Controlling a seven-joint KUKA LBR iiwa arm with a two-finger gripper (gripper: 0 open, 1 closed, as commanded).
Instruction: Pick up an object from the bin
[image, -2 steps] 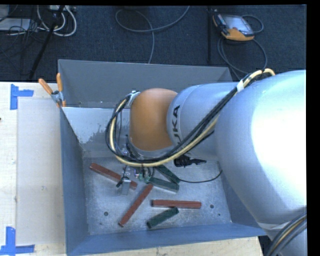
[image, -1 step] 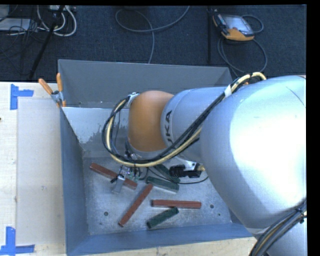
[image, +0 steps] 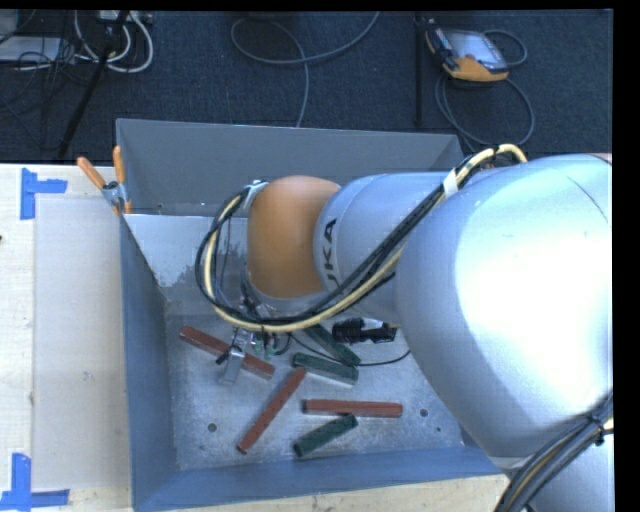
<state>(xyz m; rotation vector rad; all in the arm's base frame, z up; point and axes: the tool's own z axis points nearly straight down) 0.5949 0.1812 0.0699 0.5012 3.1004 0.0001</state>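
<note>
Camera view: toward the bin's (image: 150, 420) left lies a red-brown stick (image: 203, 342), the end effector (image: 233, 367) low over it; whether it is open or gripping, I cannot tell. This is likely the grasp step: next, close squarely and lift clear of the green stick (image: 325, 367).

Single overhead view, angled onto bin (image: 150, 400)

The gripper (image: 234, 365) stands low in the grey metal bin (image: 150, 430), over a red-brown flat stick (image: 203, 342) at the floor's left. A longer red-brown stick (image: 272, 408) and a dark green stick (image: 325, 366) lie just beside it. Three more sticks lie further right.
</note>
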